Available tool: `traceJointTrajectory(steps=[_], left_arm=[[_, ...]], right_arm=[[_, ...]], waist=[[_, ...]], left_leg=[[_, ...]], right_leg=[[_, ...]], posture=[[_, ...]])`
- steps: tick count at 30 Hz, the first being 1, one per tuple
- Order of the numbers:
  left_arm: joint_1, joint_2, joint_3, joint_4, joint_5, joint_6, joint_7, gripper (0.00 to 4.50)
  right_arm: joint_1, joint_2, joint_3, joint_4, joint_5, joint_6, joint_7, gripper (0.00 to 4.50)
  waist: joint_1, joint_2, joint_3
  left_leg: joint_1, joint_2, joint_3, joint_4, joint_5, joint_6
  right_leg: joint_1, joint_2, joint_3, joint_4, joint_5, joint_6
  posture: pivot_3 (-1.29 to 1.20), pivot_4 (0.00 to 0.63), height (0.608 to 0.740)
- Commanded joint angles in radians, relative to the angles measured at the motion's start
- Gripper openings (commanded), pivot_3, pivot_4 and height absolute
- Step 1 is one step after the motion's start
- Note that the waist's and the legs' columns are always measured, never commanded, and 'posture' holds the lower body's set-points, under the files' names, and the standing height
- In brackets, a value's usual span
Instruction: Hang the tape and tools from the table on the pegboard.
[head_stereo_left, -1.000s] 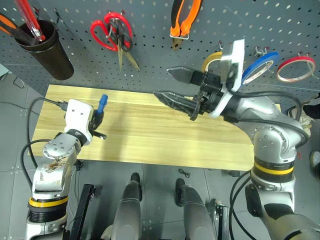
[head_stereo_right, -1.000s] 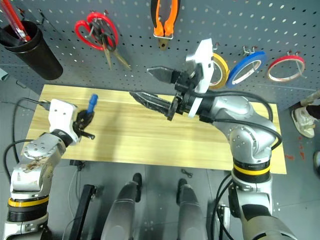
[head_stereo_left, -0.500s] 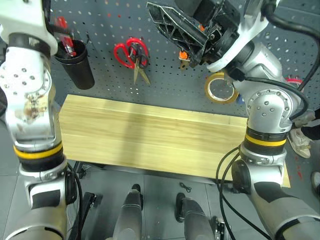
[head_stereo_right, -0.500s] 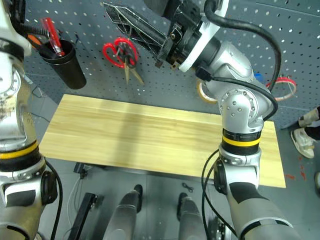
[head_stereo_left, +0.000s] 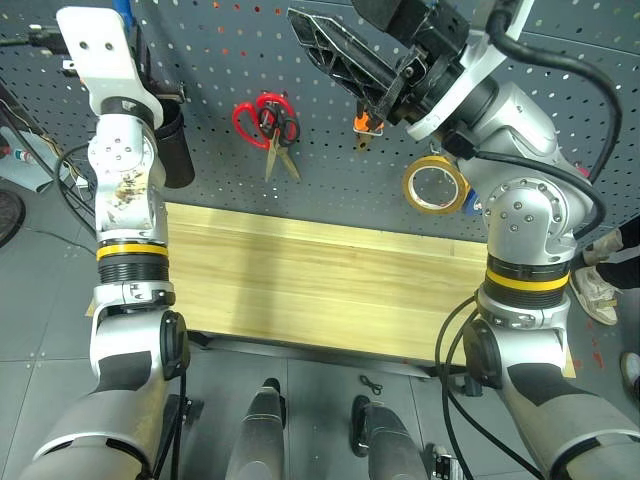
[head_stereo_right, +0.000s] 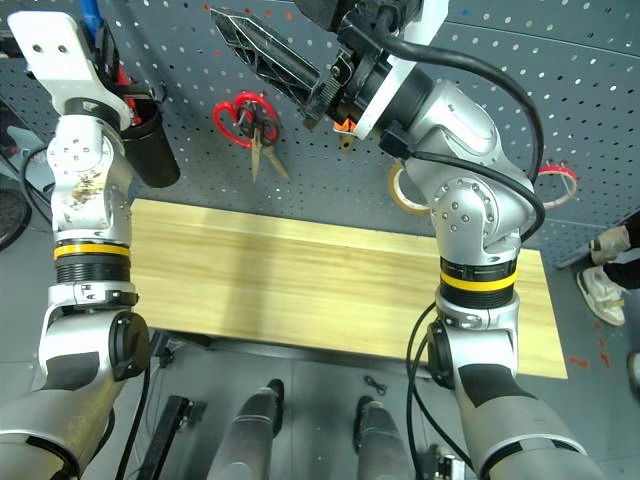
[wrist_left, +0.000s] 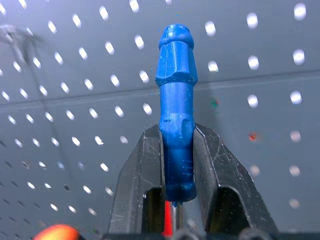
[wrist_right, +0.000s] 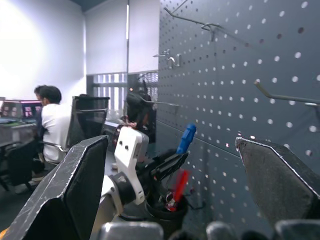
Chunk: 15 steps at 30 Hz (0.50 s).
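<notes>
A large dark grey-blue pegboard (head_stereo_left: 560, 130) stands behind a long bench (head_stereo_left: 320, 290) of light yellowish wood planks, whose top lies bare.

The left gripper (wrist_left: 176, 150) is raised high against the pegboard. Its jaws are clamped on the slim screwdriver with a blue handle (wrist_left: 176, 115) — the handle stands upright between the two black fingers (wrist_left: 142, 170), its rounded end well above them, with the board's rows of holes just behind. In the right wrist view the same gripper sits just above a black cup (head_stereo_left: 170, 150) that hangs on the board, a red-handled tool (wrist_right: 179, 186) poking out of the cup.

The right gripper (wrist_right: 170, 185) is lifted in front of the upper middle of the pegboard, its jaws spread wide with nothing between them.

On the board, red-handled scissors (head_stereo_left: 258, 115) hang between the cup and the right arm, with small scissors with black handles (head_stereo_left: 284, 135) on the same hook. Pliers with orange-and-black handles (head_stereo_left: 366, 124) show partly behind the right gripper. A yellow tape roll (head_stereo_left: 435, 186) hangs lower, beside the right arm, and a red tape ring (head_stereo_right: 558, 176) shows further right.

In the right wrist view a person (wrist_right: 52, 122) sits at a desk in the distance.
</notes>
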Motion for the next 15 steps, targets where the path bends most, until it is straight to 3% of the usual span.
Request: traceJointTrajectory(steps=[1, 8, 9, 15], left_arm=[[-0.020, 0.004, 0.013, -0.007, -0.016, -0.048, 0.011, 0.82], [0.007, 0.011, 0.018, -0.054, -0.029, -0.033, 0.012, 4.18], [0.018, 0.011, 0.020, -0.077, -0.036, -0.022, 0.005, 4.48], [0.130, 0.014, 0.033, -0.313, -0.141, 0.127, -0.078, 4.48]], right_arm=[[0.002, -0.017, 0.003, -0.042, -0.013, -0.014, 0.000, 4.50], [0.025, -0.025, 0.020, -0.040, -0.041, -0.023, 0.006, 4.50], [0.031, -0.029, 0.020, -0.052, -0.040, -0.017, 0.004, 4.50], [0.103, -0.072, 0.025, -0.128, -0.050, 0.020, -0.011, 4.50]], waist=[[0.000, 0.000, 0.000], [-0.003, -0.001, -0.012], [-0.004, -0.001, -0.017], [-0.015, -0.001, -0.028]], left_leg=[[0.000, 0.000, 0.000, 0.000, 0.000, 0.000], [0.000, 0.000, 0.000, 0.001, 0.000, 0.000], [0.000, 0.000, 0.000, 0.001, 0.000, 0.000], [0.002, 0.000, 0.000, 0.001, 0.000, 0.001]], right_leg=[[0.000, 0.000, 0.000, 0.000, 0.000, 0.000], [0.000, 0.000, 0.000, 0.001, 0.000, 0.000], [0.000, 0.000, 0.000, 0.002, 0.000, 0.000], [0.003, 0.000, 0.000, 0.001, 0.001, 0.000]], posture=[[0.12, 0.152, 0.740], [0.13, 0.144, 0.740], [0.14, 0.138, 0.740], [0.14, 0.134, 0.740]])
